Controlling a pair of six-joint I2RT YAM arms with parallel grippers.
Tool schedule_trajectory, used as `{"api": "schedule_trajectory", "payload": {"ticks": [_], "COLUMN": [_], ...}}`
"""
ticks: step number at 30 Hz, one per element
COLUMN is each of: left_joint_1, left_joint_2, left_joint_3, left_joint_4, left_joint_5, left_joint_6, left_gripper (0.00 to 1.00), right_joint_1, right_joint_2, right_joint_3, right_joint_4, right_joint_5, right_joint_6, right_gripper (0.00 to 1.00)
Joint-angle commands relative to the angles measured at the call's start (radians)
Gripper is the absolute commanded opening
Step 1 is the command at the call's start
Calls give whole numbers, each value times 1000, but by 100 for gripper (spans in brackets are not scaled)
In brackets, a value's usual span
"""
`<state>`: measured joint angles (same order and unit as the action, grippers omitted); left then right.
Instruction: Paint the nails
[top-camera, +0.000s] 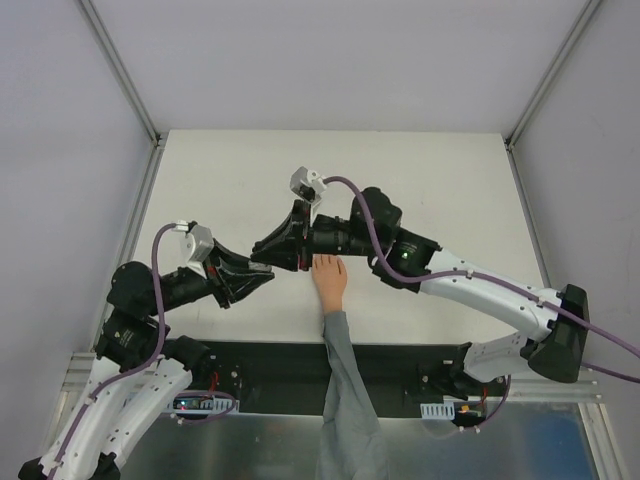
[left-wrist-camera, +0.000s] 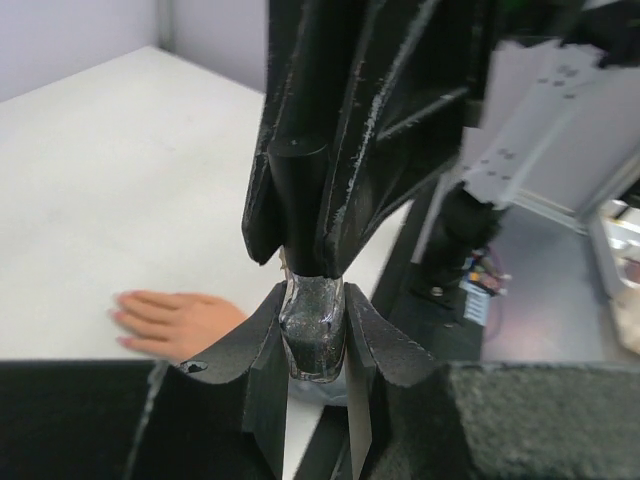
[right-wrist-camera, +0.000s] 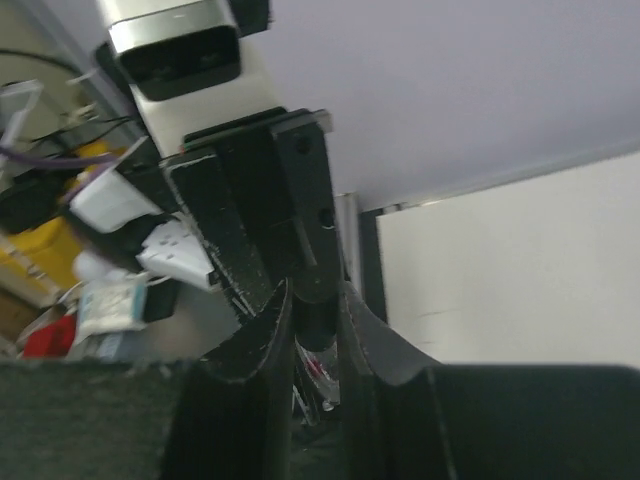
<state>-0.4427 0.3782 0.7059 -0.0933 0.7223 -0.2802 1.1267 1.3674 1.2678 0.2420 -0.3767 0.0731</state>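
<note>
My left gripper (left-wrist-camera: 313, 305) is shut on a small glass bottle (left-wrist-camera: 312, 330) of dark glittery polish and holds it sideways above the table. My right gripper (right-wrist-camera: 315, 292) comes from the opposite side and is shut on the bottle's black cap (right-wrist-camera: 317, 325), which also shows in the left wrist view (left-wrist-camera: 300, 190). In the top view the two grippers, left (top-camera: 262, 280) and right (top-camera: 262, 247), meet just left of the peach mannequin hand (top-camera: 330, 280). The hand lies flat, fingers pointing away. Its nails (left-wrist-camera: 120, 316) are faint pinkish tips, clear of both grippers.
The hand's grey sleeve (top-camera: 345, 390) runs back over the black base rail (top-camera: 270, 360) between the arm bases. The right arm (top-camera: 470, 285) reaches across behind the hand. The white table (top-camera: 430, 190) is bordered by metal frame rails.
</note>
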Motion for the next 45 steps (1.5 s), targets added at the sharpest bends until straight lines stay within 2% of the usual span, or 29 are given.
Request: {"api": "schedule_trajectory", "payload": {"ticks": [1,5,10,12,13,15,16,17,18,19,20,21,23,24,25,26,31,37,41,44,45], "left_joint_1": [-8,-8,-8,-8,-8,-8,-8,-8,-8,-8,-8,-8,-8,-8,-8,-8,-8,-8,-8,-8,-8], "left_joint_2": [-24,-38,-39,-33,-32,-30,-29,-30,-30,-32,-33,-35,-41,-42,-44,-44,-42,-55,-64,-65,-65], "left_joint_3": [37,29,32,37,38,44,46,50,52,55,55,55,47,46,41,38,21,1,-5,-5,-5], "left_joint_4": [175,188,191,185,181,149,138,107,98,74,63,43,38,37,37,37,35,37,35,35,35], "left_joint_5": [279,247,223,220,209,187,175,142,125,102,60,34,5,-23,-32,-47,-128,-167,-173,-173,-175], "left_joint_6": [-102,-122,-120,-110,-102,-65,-48,-33,4,21,39,68,96,117,127,134,174,191,190,184,182], "left_gripper": [0,0,0,0,0,0,0,0,0,0,0,0,0,0,0,0,0,0,0,0,0], "right_joint_1": [-62,-123,-125,-125,-125,-120,-108,-107,-102,-87,-75,-61,-4,17,72,97,205,275,298,305,305], "right_joint_2": [33,51,58,41,24,-26,-42,-53,-66,-91,-106,-114,-126,-125,-120,-102,25,188,255,269,269], "right_joint_3": [-10,-62,-85,-88,-93,-75,-61,-45,-33,-25,-19,1,36,54,94,123,354,519,611,622,617], "right_joint_4": [248,613,655,597,551,337,251,109,71,37,-59,-91,-228,-239,-280,-352,-544,-589,-604,-596,-596], "right_joint_5": [-577,-685,-679,-644,-567,-474,-356,-288,-231,-112,-32,31,256,313,473,560,902,1036,1084,1093,1092], "right_joint_6": [172,424,461,429,392,256,217,177,165,156,151,130,114,75,64,65,94,53,27,21,25], "right_gripper": [0,0,0,0,8,28,39,44,49,58,64,67,74,75,75,76,75,61,56,48,39]}}
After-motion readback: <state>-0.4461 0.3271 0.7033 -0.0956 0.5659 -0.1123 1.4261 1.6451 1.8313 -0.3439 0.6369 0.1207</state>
